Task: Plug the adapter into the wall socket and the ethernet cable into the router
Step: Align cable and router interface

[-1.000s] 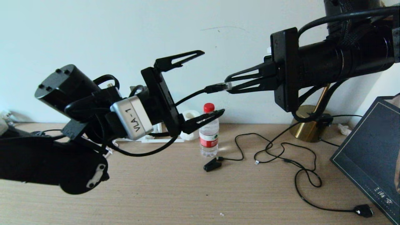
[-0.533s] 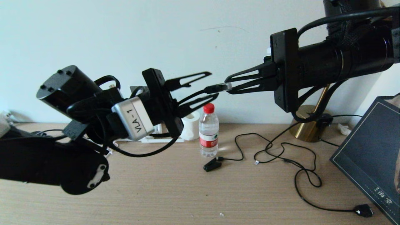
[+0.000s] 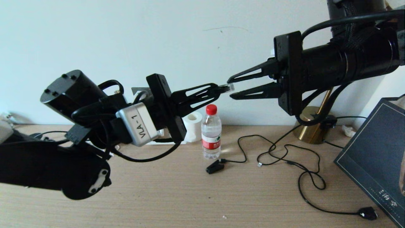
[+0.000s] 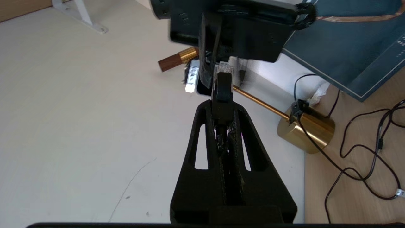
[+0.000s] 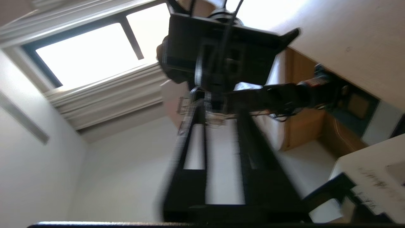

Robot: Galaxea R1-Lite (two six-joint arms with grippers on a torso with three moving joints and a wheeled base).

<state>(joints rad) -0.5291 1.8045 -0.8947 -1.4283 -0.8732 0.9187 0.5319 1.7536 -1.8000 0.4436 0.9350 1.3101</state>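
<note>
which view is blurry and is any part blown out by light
Right wrist view: motion-smeared around the black right gripper, and the window is blown out white. Left wrist view: sharp on the black ethernet cable's clear plug. Head view: even light, crisp.

The head camera looked forward and down over the bench (image 3: 177,196) toward the wall. Each wrist camera sat close behind its own tool, facing the other; all shared the meeting point.
</note>
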